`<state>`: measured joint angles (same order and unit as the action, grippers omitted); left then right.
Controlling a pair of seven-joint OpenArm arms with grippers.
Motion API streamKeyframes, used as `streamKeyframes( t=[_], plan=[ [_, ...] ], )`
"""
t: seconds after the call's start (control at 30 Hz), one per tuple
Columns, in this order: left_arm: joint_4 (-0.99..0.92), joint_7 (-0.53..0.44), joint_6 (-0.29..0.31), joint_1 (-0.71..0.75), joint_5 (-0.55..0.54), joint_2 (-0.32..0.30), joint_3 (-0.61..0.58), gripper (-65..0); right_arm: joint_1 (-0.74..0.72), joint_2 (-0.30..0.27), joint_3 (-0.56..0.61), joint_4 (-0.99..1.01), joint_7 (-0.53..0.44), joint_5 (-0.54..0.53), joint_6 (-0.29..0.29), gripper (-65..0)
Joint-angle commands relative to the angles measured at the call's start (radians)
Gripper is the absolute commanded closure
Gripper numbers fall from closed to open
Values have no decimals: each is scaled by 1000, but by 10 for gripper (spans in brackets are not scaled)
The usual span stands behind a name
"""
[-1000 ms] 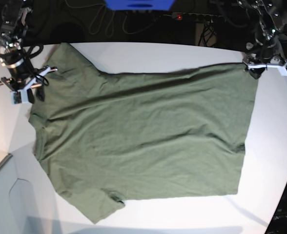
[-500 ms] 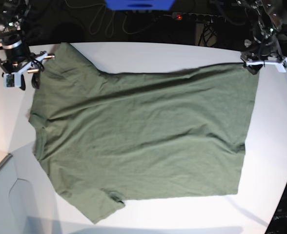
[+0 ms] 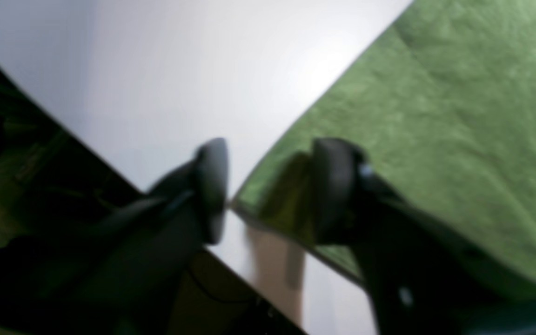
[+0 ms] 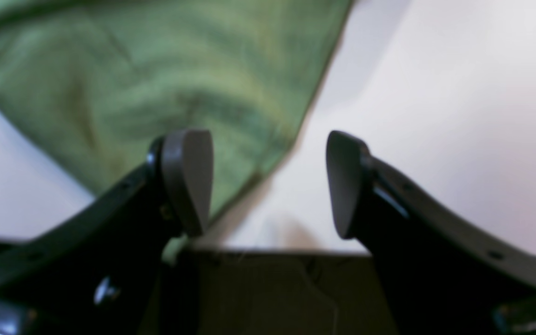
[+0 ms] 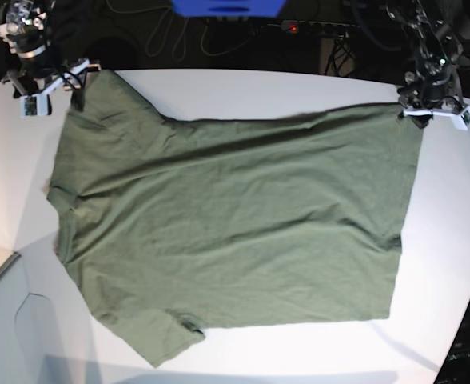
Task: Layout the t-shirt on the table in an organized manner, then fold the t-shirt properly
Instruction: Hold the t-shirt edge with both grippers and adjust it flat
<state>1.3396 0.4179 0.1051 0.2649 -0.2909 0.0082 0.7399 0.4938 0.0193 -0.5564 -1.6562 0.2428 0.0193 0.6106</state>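
Across the left wrist view, the left claw hangs with its jaws parted over the corner of the t-shirt, which fills the right side of the frame; one finger sits over bare bench, the other over cloth. Nothing is pinched. It looks poised to take that corner, so the next move calls for a lower reach and a clean close.

Through the right wrist view, the right claw is spread wide and empty, the t-shirt at upper left, white bench at right.

From the base view, the t-shirt lies nearly flat mid-frame on the bench, right claw at upper left, left claw at upper right. Laying out seems about done; folding not yet begun. Cables lie beyond the bench; nothing blocks the way.
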Motion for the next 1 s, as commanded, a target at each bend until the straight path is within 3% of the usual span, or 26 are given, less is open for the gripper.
streamKeyframes(
  t=[0.0, 0.17, 0.27, 0.43, 0.73, 0.97],
  plan=[
    [1, 37, -2, 1, -1, 0, -1, -196, 1, -6, -4, -2, -27, -15, 41, -388],
    [1, 37, 0, -8, -1, 2, -1, -54, 10, -3, -4, 46, -27, -15, 58, -388],
    [1, 37, 0, -6, -6, 0, -1, -45, 12, 26, -4, 43, -27, -14, 88, -388],
    [4, 37, 2, -5, -8, -1, -1, -45, 24, 49, -4, 44, -27, -14, 88, -388],
    [4, 35, 2, -11, -8, -1, -1, -45, 22, 52, -3, 49, -27, -14, 88, -380],
    [2, 32, 2, -13, -8, -1, -1, -45, 32, 49, 52, 49, -27, -14, 88, -248]
  ],
)
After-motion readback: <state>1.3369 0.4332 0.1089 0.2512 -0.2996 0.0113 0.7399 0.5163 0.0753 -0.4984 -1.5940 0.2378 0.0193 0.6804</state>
